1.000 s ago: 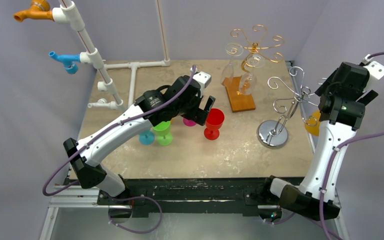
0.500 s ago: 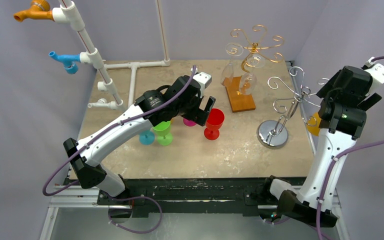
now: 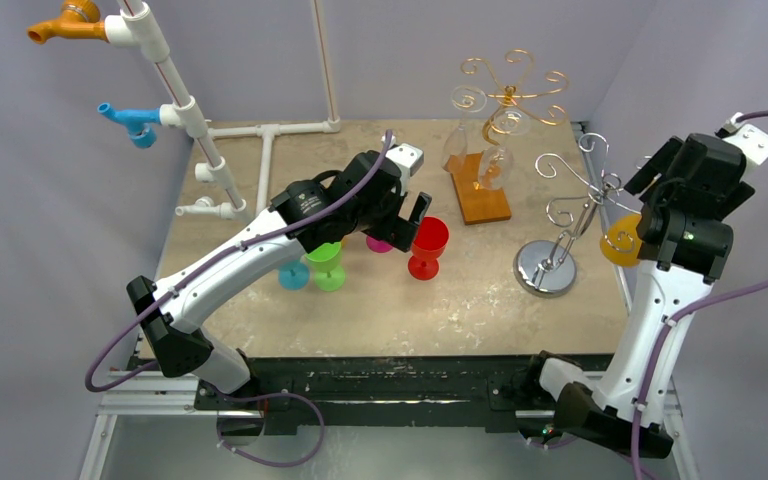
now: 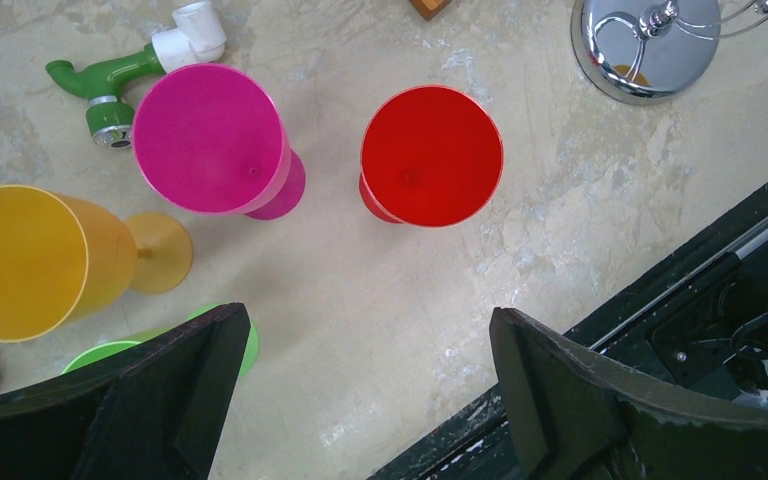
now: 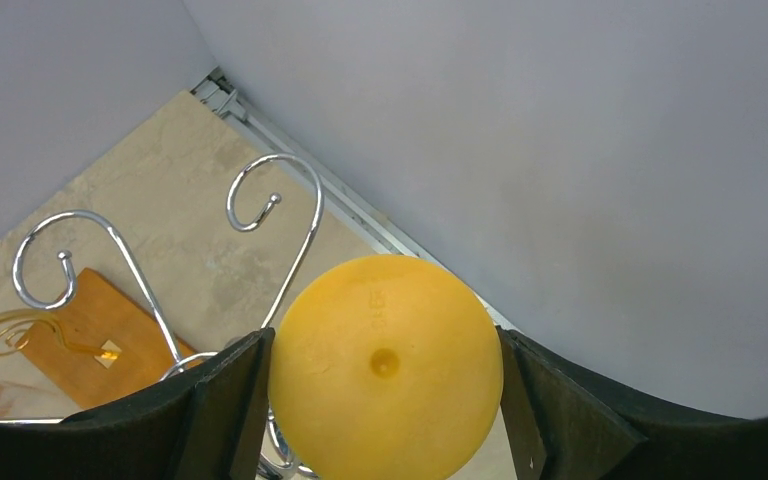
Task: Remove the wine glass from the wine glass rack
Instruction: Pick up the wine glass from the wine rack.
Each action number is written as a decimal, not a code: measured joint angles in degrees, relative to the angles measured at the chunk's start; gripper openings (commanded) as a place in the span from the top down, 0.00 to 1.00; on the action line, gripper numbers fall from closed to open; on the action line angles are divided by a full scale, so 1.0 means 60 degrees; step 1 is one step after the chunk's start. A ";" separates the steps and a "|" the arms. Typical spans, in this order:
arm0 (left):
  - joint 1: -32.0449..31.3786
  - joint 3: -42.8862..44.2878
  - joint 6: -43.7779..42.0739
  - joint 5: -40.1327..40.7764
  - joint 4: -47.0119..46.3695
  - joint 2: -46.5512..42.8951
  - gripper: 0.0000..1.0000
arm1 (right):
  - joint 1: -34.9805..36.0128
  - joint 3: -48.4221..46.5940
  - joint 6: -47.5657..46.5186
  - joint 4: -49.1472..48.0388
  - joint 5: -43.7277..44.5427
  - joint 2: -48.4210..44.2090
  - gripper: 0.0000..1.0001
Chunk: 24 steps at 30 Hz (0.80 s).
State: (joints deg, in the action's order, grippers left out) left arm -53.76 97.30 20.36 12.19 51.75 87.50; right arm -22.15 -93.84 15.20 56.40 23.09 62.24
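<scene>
In the right wrist view, the round foot of a yellow wine glass (image 5: 385, 365) faces the camera, filling the gap between both fingers of my right gripper (image 5: 385, 345), which is shut on it. From above, the same glass (image 3: 620, 240) hangs beside the curled arms of the silver wine glass rack (image 3: 560, 215), at its right. One rack hook (image 5: 290, 215) passes in front of the glass; whether they touch is unclear. My left gripper (image 4: 370, 330) is open and holds nothing, hovering over the table near a red glass (image 4: 430, 155).
A gold rack (image 3: 508, 95) with clear glasses stands on a wooden base (image 3: 480, 195) at the back. Pink (image 4: 210, 140), yellow (image 4: 20, 260), green (image 3: 327, 265) and blue (image 3: 293, 275) glasses cluster mid-table. White pipes (image 3: 175, 95) rise at the left. The wall is close on the right.
The right wrist has shifted and tilted, and the yellow glass's round foot now shows more fully beside the silver rack. The left arm has not moved.
</scene>
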 measured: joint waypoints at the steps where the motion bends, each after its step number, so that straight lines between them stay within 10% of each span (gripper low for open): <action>1: 0.0000 0.0000 0.0000 0.0000 -0.0007 0.0000 0.00 | 0.0004 0.0000 -0.0004 0.0000 -0.0066 0.0004 0.35; 24: 0.0000 0.0000 0.0000 0.0007 -0.0040 -0.0018 0.00 | 0.0004 -0.0484 0.0135 -0.0510 -0.0433 0.1155 0.37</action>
State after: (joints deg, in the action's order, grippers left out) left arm -53.76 97.30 20.36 12.23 51.51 87.39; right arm -22.13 -96.75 16.01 53.34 20.49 69.17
